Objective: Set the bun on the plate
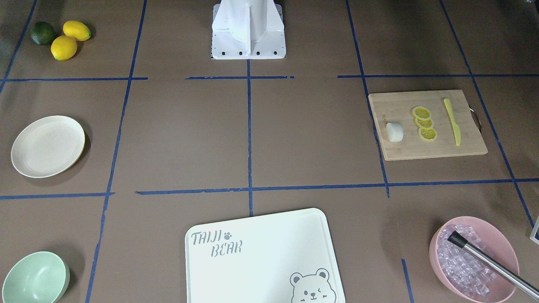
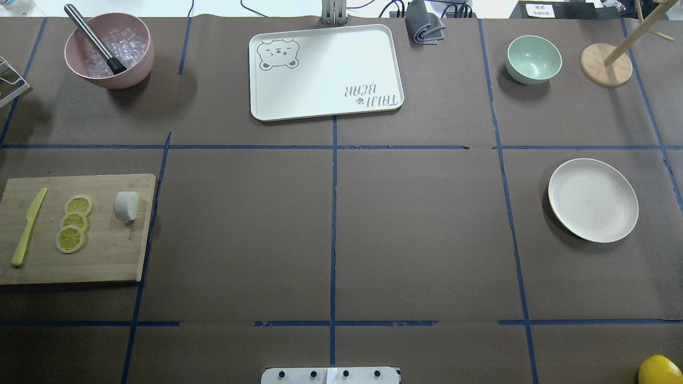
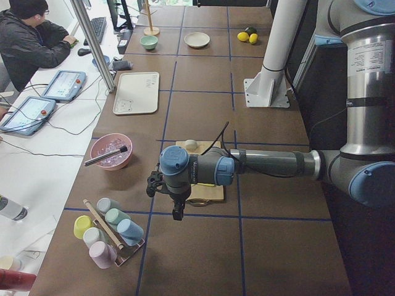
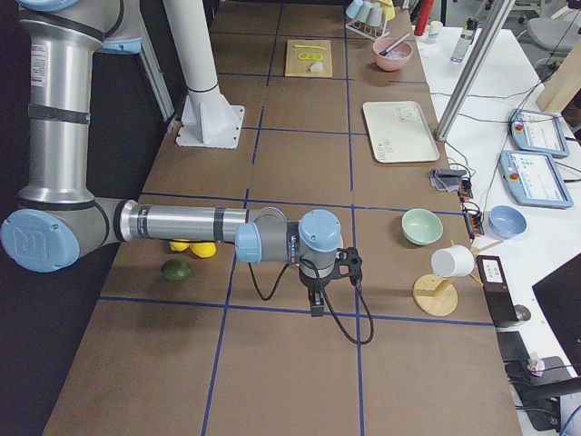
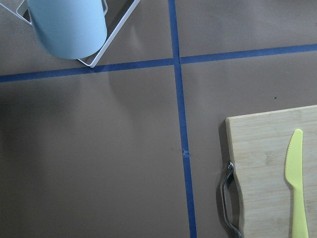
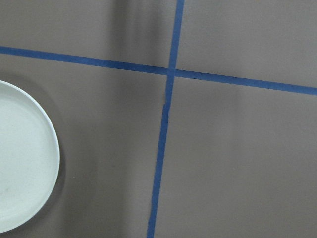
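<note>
The bun (image 2: 126, 205) is a small white lump lying on a wooden cutting board (image 2: 74, 229), beside three lemon slices (image 2: 74, 221); it also shows in the front view as the bun (image 1: 394, 131). The plate (image 2: 593, 199), round and cream-white, lies bare far across the table on my right side, and its rim (image 6: 52, 148) enters the right wrist view. My left gripper (image 3: 178, 213) hangs over the table beyond the board's outer end, open. My right gripper (image 4: 315, 307) hangs past the plate's side; it is open too.
A yellow knife (image 2: 28, 226) lies on the board. A pink bowl of ice with a metal tool (image 2: 109, 50), a white bear-printed tray (image 2: 325, 72), a mint-green bowl (image 2: 533, 58), a wooden stand (image 2: 606, 64), lemons and a lime (image 1: 63, 38) and a rack of cups (image 3: 108, 231) sit around the table's edges.
</note>
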Tool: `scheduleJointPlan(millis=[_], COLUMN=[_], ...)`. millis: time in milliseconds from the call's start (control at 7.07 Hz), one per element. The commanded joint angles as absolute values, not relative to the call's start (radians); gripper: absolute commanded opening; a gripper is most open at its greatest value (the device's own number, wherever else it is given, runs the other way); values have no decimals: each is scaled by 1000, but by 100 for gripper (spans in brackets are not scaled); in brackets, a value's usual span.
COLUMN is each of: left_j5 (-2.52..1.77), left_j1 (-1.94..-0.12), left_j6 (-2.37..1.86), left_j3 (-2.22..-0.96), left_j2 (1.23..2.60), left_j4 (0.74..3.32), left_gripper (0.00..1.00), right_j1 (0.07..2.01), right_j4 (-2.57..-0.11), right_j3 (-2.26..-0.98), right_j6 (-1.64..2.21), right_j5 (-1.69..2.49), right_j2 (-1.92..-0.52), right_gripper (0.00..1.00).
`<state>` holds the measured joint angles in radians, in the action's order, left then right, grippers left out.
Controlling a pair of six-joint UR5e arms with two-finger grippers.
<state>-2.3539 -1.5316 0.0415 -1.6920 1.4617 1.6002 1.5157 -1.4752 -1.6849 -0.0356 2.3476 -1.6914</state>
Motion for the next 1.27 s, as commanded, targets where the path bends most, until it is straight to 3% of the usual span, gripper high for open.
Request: scheduleJointPlan(millis=[0, 283, 566, 848, 990, 1131], left_j5=[-2355, -2355, -2352, -2352, -2352, -2352], left_j1=[-1531, -1531, -1529, -1528, -1528, -1528], left_j6=[41, 41, 41, 41, 41, 41], left_j3=[-1692, -1692, -1686, -1678, -1677, -1677], left_j2=[1462, 1462, 1463, 1465, 1465, 1465], left_j4=[1600, 1600, 1600, 1603, 1603, 1603], left_gripper=[100, 100, 100, 100, 100, 100], right_j1=[1468, 1315, 1113, 1095, 1095, 1095], right_j4=[-1392, -1096, -701, -620, -621, -623], right_j3=[-1677, -1623, -1486, -1457, -1454, -1453], right_j6=[47, 380, 730, 756, 758, 758], right_j5=[2440, 2404, 2239, 2238, 2241, 2241], right_j2=[-1701, -1704, -1695, -1704, -1706, -1704], right_gripper=[100, 100, 100, 92, 76, 37])
